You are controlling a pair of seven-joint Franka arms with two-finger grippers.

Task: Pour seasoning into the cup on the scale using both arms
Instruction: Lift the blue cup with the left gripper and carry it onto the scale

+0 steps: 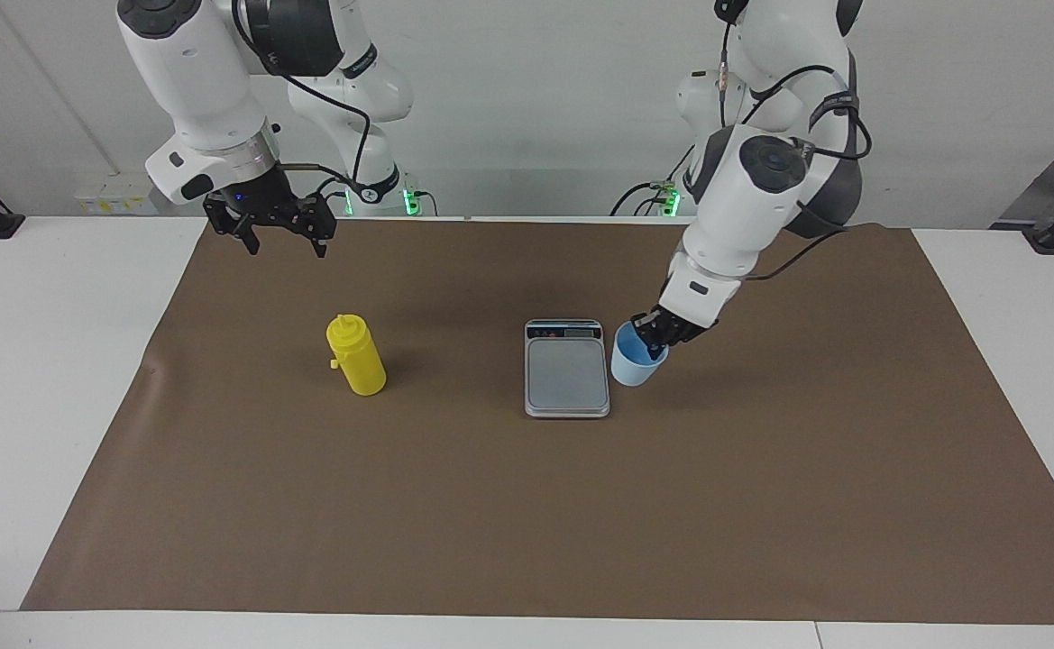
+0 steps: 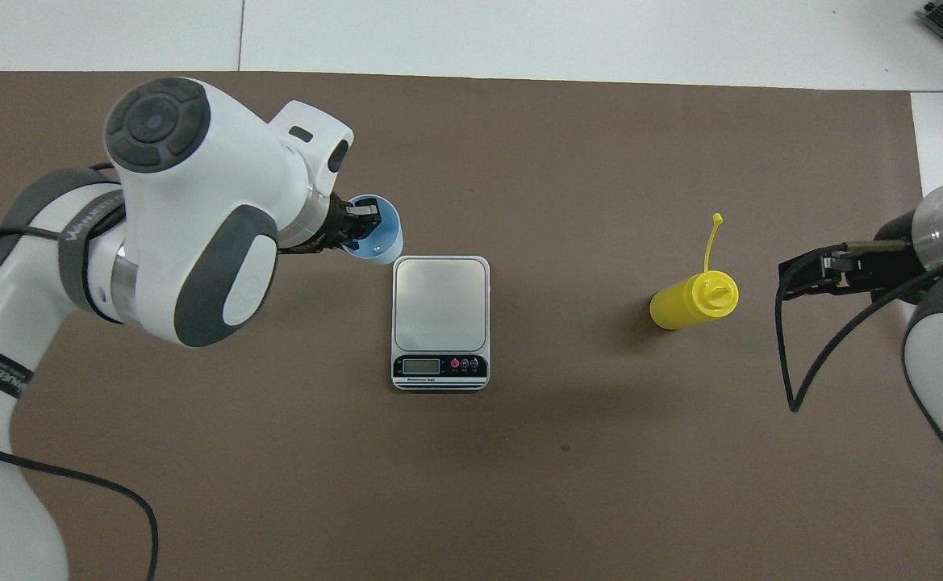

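The yellow seasoning bottle [image 1: 360, 361] [image 2: 689, 303] stands upright on the brown mat, toward the right arm's end, its cap strap [image 2: 711, 238] sticking out. The silver-grey scale [image 1: 567, 374] [image 2: 441, 303] lies at the mat's middle with nothing on its plate. The light-blue cup [image 1: 636, 361] [image 2: 382, 234] is tilted, right beside the scale toward the left arm's end. My left gripper [image 1: 653, 347] [image 2: 358, 230] is shut on the cup's rim, one finger inside. My right gripper [image 1: 285, 245] [image 2: 786, 278] is open and empty, raised over the mat beside the bottle.
The brown mat [image 1: 527, 523] [image 2: 568, 484] covers most of the white table [image 1: 49, 361]. The scale's dark display strip [image 2: 440, 367] lies along its edge nearer to the robots.
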